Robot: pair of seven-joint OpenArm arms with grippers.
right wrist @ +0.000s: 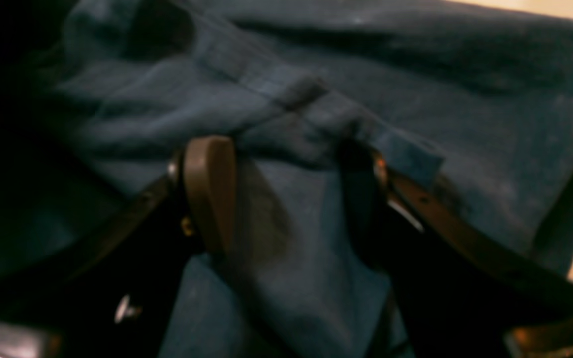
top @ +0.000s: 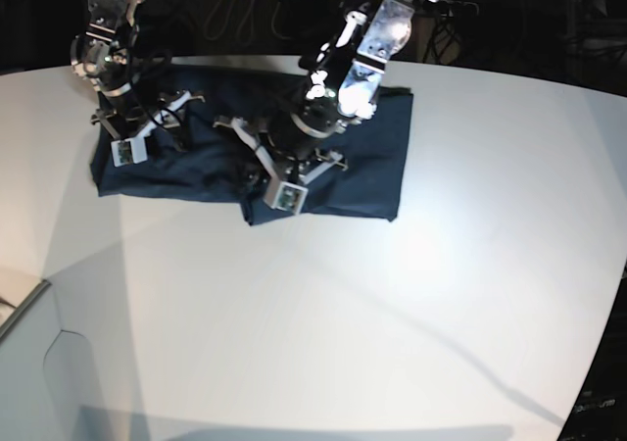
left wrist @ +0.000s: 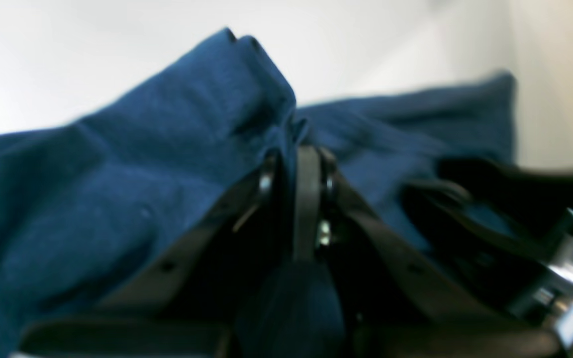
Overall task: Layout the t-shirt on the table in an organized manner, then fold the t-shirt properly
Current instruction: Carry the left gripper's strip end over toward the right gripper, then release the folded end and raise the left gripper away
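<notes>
1. You are looking at the t-shirt lying toward the far edge of the bench, spreading along that edge as a wide, wrinkled dark-blue patch with most of the white top bare around it.
2. Your left fingers are sitting pressed almost together, and a ridge of the blue cloth is rising right at their tips, so they are pinching a fold of the t-shirt.
3. In the base view that left arm is reaching down from the far edge onto the middle of the cloth, and its body is covering the spot where the pinch is happening.
4. Your right fingers are standing wide apart, with cloth filling the gap between them and a hem band crossing just beyond the tips.
5. You cannot tell from that blurred wrist picture whether the right fingers are pressing on the cloth or only straddling it.
6. The right arm is working over the shirt's end nearest the bench's left side, hiding the fabric beneath it.
7. Both wrist pictures are soft and dark at the bottom, so the neckline and sleeves are hard to make out.
8. A grey-white box corner is cutting into the near left corner, partly out of frame.
</notes>
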